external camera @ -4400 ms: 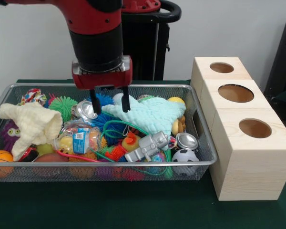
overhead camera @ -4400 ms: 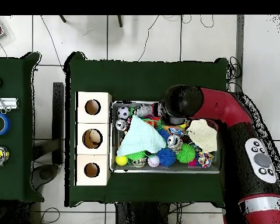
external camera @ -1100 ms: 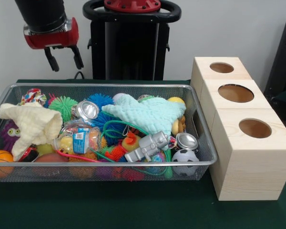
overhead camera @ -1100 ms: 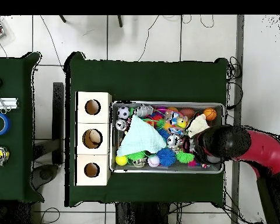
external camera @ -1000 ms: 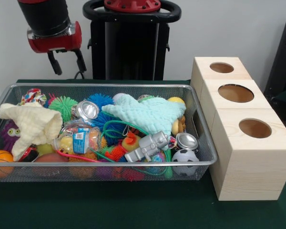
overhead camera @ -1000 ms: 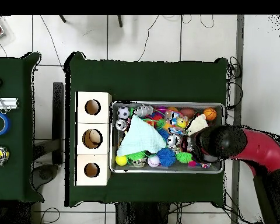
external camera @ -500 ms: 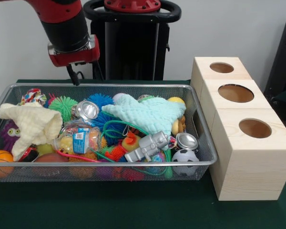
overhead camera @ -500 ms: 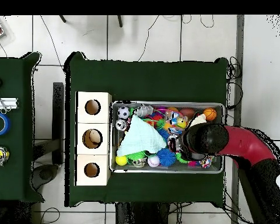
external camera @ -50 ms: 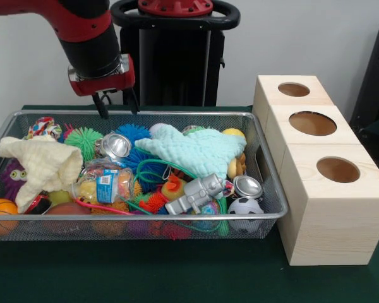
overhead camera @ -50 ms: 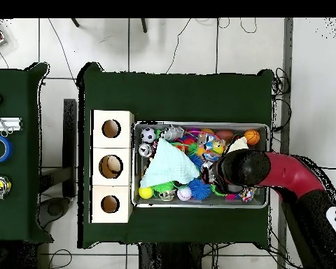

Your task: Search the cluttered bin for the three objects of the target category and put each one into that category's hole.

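Your end effector: empty, fingers spread, upper left of frame | hangs above wire bin rim | crushed can just below

Front camera faces the bin closely; overhead looks straight down, sharing it.

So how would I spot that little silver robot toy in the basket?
Look in the wire basket, at its front edge near the wooden boxes. The robot toy lies below the pale green cloth, the only grey figure with arms.
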